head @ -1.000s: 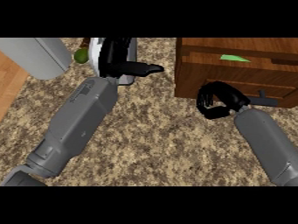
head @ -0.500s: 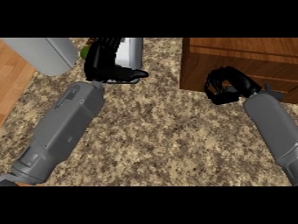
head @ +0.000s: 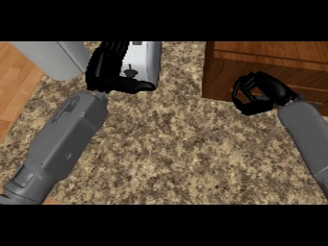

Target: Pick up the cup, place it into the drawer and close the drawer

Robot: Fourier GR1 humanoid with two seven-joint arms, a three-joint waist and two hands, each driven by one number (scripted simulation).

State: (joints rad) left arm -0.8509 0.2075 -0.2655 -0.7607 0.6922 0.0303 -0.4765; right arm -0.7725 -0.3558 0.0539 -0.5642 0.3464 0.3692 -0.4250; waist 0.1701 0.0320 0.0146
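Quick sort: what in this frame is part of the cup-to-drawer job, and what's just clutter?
Job:
- wooden drawer unit
- right hand, fingers curled against the unit's front
- cup: not identifiable in this view

Lying about:
- grey-white appliance behind the left hand
- pale grey object, far left
- granite counter

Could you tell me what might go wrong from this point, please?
Two risks, as I judge them. The right hand is curled against the front of the wooden drawer unit, so if it catches the shut drawer on its way back, the drawer may open again with the cup inside. The left hand sits in front of a grey-white appliance and hides part of it, so any contact is hard to check; moving the hand could knock it.
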